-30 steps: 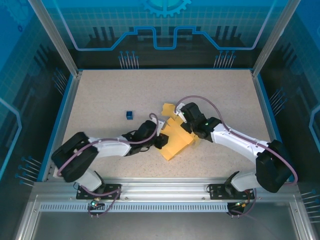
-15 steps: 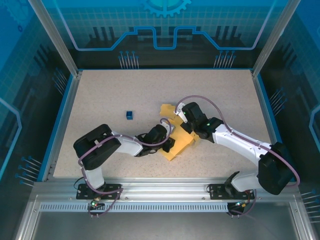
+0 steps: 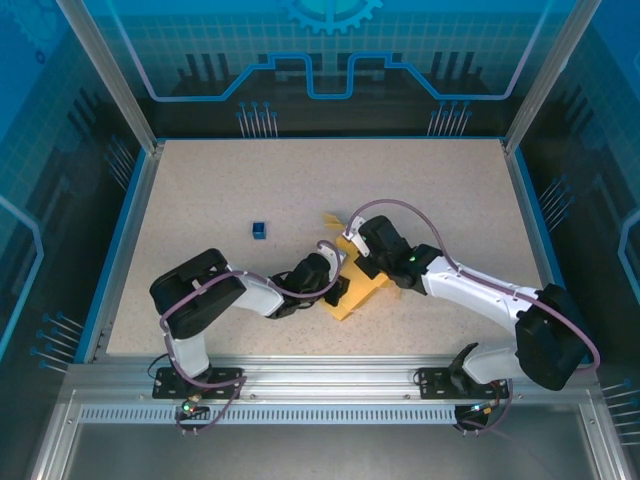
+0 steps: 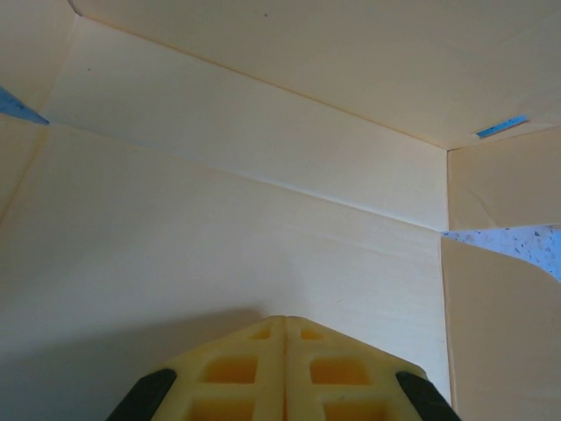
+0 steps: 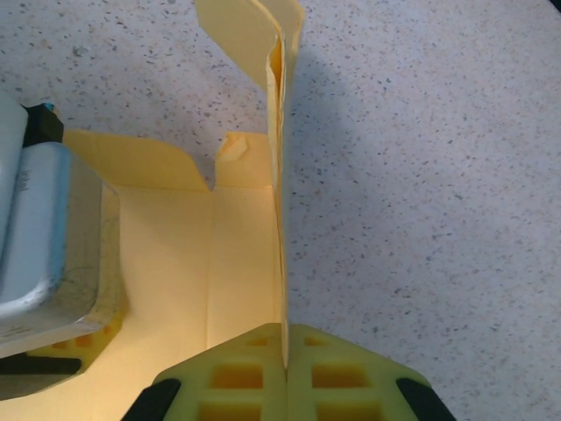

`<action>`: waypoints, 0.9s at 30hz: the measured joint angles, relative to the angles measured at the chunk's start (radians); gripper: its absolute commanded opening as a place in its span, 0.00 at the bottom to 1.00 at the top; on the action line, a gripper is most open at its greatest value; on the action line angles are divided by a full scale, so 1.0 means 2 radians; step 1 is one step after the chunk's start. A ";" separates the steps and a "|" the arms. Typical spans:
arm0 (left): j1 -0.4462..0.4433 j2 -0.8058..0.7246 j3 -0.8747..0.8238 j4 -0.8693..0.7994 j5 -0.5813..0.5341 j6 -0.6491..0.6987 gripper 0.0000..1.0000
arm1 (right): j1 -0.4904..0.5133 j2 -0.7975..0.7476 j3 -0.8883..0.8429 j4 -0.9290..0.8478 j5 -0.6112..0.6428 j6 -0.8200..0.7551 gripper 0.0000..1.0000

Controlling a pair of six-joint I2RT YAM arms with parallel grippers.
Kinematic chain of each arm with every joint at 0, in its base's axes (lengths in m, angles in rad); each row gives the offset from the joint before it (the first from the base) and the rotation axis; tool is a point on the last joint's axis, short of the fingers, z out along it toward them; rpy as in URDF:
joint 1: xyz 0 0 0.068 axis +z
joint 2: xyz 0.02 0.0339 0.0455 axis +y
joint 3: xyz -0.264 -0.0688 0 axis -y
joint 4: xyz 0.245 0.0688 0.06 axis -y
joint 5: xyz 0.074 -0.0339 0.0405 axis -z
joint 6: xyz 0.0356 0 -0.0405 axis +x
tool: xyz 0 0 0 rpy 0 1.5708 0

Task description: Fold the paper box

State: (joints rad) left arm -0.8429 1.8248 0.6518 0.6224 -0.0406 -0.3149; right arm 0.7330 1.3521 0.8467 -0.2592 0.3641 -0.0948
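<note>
Paper box (image 3: 360,292) lies near the middle of the desk (image 3: 250,180), between both arms. Right pincer (image 5: 285,346) pinches its upright flap edge. Left pincer (image 4: 285,351) is fully closed, seemingly empty, against an inner panel.

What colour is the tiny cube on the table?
The tiny cube is dark blue, seen best from the top camera.

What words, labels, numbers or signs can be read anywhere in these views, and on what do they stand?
None can be read.
The paper box is plain yellow cardboard, no print.
The blue cube is too small to tell.
The back wall bears a gear drawing and lines, no letters.
</note>
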 measured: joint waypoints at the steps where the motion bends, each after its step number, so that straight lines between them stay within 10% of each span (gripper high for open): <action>1: 0.000 0.000 -0.001 0.002 0.000 0.000 0.07 | 0.001 0.000 -0.002 0.002 -0.003 0.004 0.00; 16: -0.002 -0.011 -0.016 0.017 -0.018 0.000 0.12 | 0.006 0.007 -0.010 0.018 -0.032 0.032 0.00; 27: 0.003 -0.149 -0.023 -0.039 -0.038 0.012 0.36 | -0.071 0.001 0.073 -0.069 -0.107 0.002 0.00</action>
State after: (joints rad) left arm -0.8360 1.5261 0.6052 0.5434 -0.1173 -0.2913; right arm 0.5907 1.3537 0.9924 -0.3977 0.1497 -0.0902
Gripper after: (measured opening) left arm 0.324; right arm 0.058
